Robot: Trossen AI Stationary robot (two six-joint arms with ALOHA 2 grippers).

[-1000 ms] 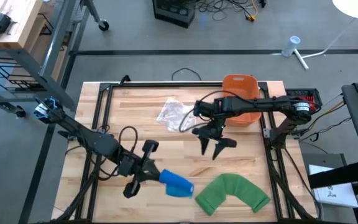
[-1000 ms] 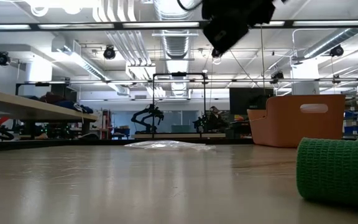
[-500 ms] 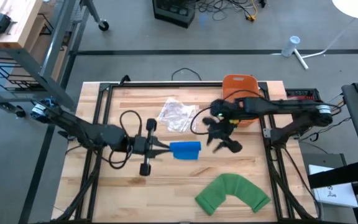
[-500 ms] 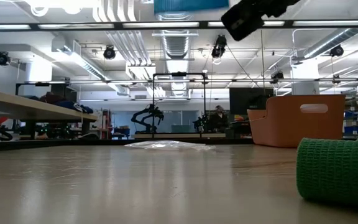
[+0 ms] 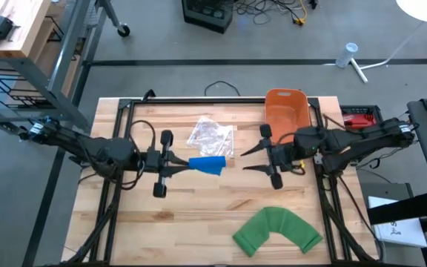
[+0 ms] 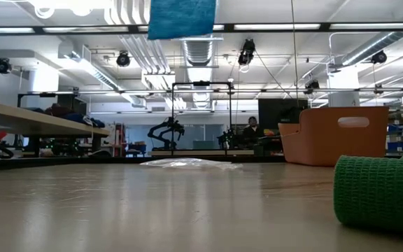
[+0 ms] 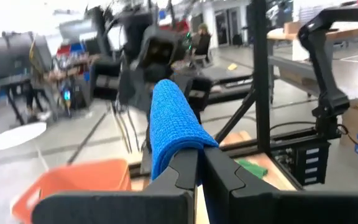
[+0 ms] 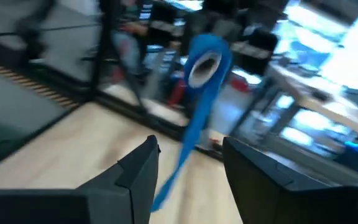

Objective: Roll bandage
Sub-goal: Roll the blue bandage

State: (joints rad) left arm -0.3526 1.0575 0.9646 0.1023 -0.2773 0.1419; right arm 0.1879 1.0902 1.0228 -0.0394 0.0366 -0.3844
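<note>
Your left end effector (image 5: 178, 165) is clenched on the blue bandage (image 5: 207, 165), held aloft mid-surface. Bring the right end effector (image 5: 252, 159), fingers spread, squarely onto its free end.

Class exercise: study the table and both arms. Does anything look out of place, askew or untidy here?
One thing stands out: the blue bandage is off the table, pinched in the shut left gripper in mid-air, with a loose tail hanging down. The open right gripper faces it, apart. The green bandage lies bent, unrolled, near the table's front edge.
</note>
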